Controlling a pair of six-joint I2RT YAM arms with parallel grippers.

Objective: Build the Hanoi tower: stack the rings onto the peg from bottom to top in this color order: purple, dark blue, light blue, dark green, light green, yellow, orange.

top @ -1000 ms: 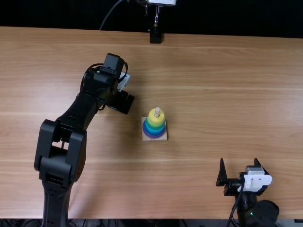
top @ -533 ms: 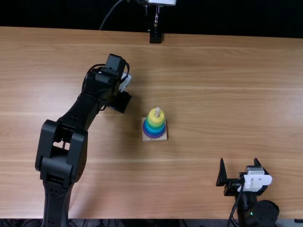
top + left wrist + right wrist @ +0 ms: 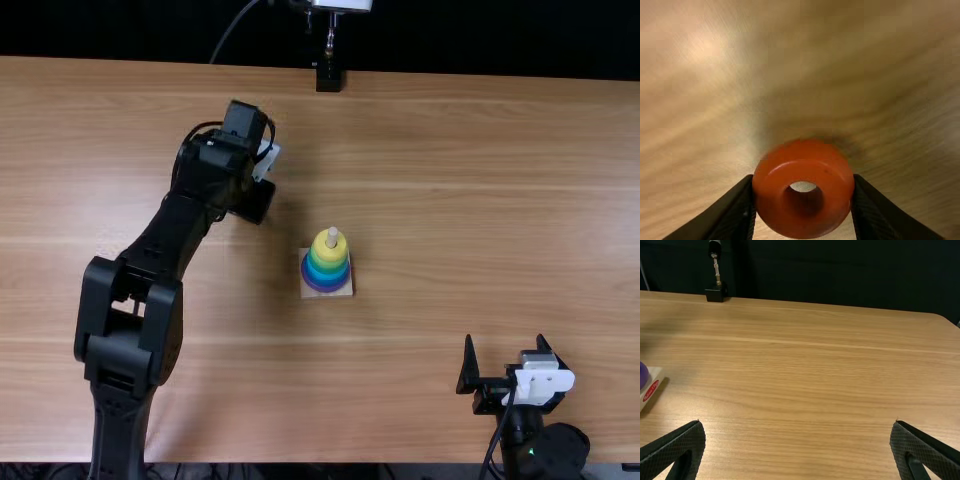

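In the top view my left gripper (image 3: 254, 200) is behind and left of the peg base (image 3: 341, 292). In the left wrist view the left gripper (image 3: 804, 190) is shut on the orange ring (image 3: 785, 172), one finger on each side. On the base the ring stack (image 3: 327, 260) has purple lowest, then blue and green shades, with the yellow ring (image 3: 323, 248) on top and the pale peg tip (image 3: 332, 234) above it. My right gripper (image 3: 507, 350) stands open at the near right; in the right wrist view the right gripper (image 3: 798, 432) has its fingers wide apart.
A small black stand (image 3: 328, 76) is at the table's far edge, with a metal piece above it. The wooden table (image 3: 450, 200) stretches between the stack and the right arm.
My left gripper has moved a little toward the table's far side over the last second. The stack and the right arm have stayed where they were.
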